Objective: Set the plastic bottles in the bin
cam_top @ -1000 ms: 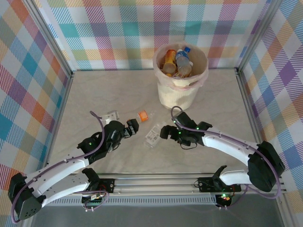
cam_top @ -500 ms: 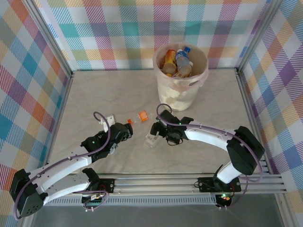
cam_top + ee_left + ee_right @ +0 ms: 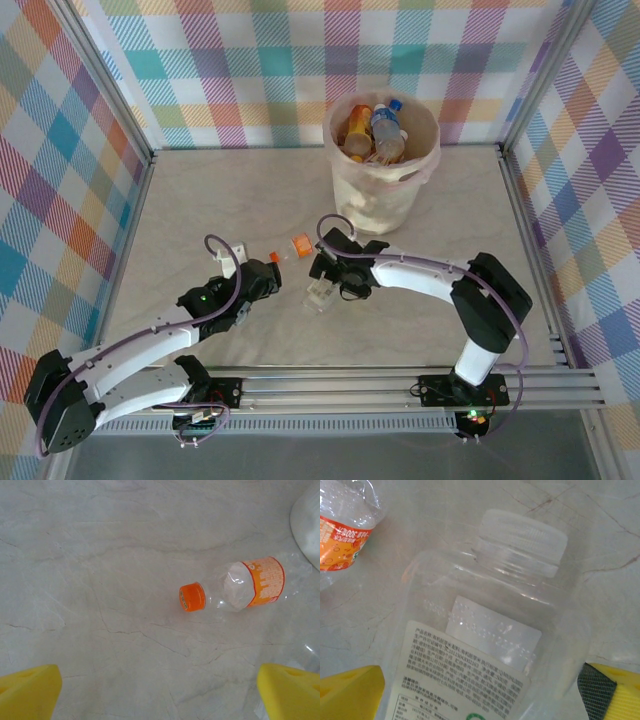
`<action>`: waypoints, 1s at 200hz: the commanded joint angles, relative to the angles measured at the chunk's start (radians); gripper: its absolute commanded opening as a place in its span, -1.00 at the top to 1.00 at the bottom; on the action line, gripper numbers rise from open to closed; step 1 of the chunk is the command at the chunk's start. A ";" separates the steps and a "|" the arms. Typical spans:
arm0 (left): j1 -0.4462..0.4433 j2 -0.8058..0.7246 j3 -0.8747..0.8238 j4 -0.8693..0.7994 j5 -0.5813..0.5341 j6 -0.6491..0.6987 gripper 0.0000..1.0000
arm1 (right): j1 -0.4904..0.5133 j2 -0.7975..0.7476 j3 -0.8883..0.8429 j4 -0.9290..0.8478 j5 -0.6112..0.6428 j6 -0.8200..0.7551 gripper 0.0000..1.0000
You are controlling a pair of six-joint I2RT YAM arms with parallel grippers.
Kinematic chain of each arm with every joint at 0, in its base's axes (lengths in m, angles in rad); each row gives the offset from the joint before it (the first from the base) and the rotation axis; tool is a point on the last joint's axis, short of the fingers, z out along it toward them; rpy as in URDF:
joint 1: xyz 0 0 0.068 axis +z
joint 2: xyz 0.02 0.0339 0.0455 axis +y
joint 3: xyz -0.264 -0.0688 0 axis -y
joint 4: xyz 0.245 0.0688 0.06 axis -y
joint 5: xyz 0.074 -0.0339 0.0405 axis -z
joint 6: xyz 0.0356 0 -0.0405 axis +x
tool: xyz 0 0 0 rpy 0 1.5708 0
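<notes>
The right gripper (image 3: 480,692), spread wide, has a finger on either side of a white-capped bottle (image 3: 490,645) lying in the middle of the table (image 3: 200,200). The left gripper (image 3: 160,695), also spread, faces an orange-capped bottle (image 3: 240,586) nearby. The bin (image 3: 381,205), near the far edge, holds more bottles (image 3: 375,130).

Pastel plaid walls (image 3: 250,60); pale veined marble tabletop (image 3: 250,190); aluminium frame posts (image 3: 105,75).
</notes>
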 commanded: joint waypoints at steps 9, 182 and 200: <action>0.010 0.036 0.007 0.031 0.013 0.015 -1.00 | 0.010 0.040 0.036 -0.015 0.038 0.014 -0.99; 0.012 0.103 0.025 0.054 0.034 0.014 -1.00 | -0.008 0.018 0.018 -0.204 0.079 -0.210 -0.99; 0.012 0.101 0.026 0.055 0.033 0.013 -1.00 | -0.023 -0.014 0.019 -0.243 0.092 -0.233 -0.99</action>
